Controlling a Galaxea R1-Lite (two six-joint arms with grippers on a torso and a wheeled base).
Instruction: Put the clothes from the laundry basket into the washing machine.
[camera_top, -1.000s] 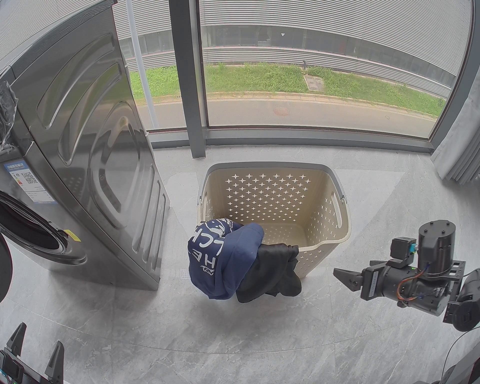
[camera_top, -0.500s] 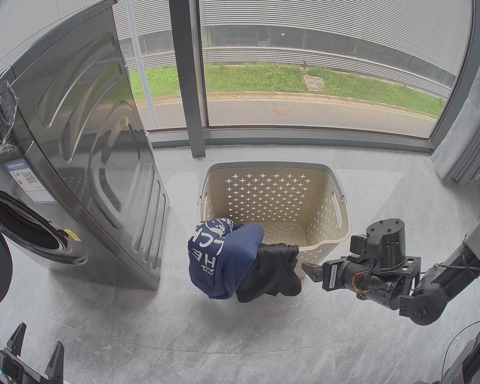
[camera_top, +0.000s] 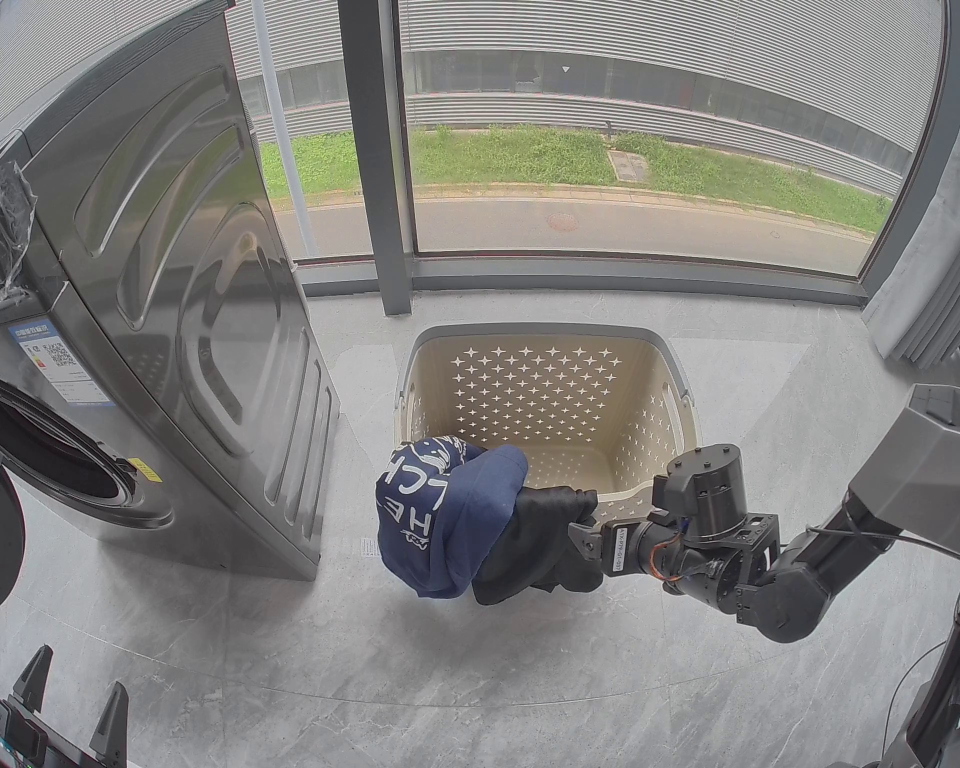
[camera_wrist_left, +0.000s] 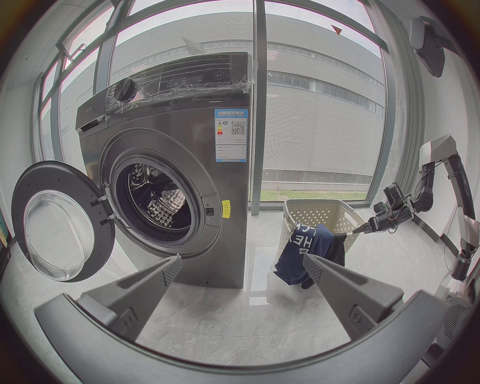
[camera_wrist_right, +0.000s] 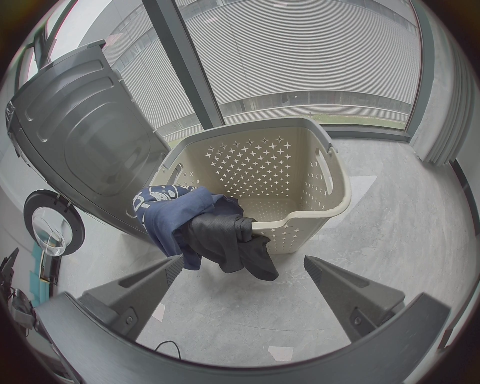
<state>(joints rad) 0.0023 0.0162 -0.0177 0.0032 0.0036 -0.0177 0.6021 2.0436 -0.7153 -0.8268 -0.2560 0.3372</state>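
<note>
Left end effector (camera_wrist_left: 241, 259) faces the washing machine's (camera_wrist_left: 232, 235) open drum (camera_wrist_left: 157, 200).

Floor (camera_top: 480, 670): grey veined stone tile, glossy, evenly daylit. Curved window wall (camera_top: 800, 120) along the far side, split by a dark post (camera_top: 372, 150). Grey curtain (camera_top: 920, 290) at its right end. Outside: road (camera_top: 560, 228), grass strip (camera_top: 520, 155), ribbed grey facade (camera_top: 650, 40).

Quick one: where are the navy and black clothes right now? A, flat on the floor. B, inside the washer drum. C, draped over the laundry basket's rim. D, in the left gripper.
C: the navy garment and the black garment hang over the near rim of the laundry basket.
</note>
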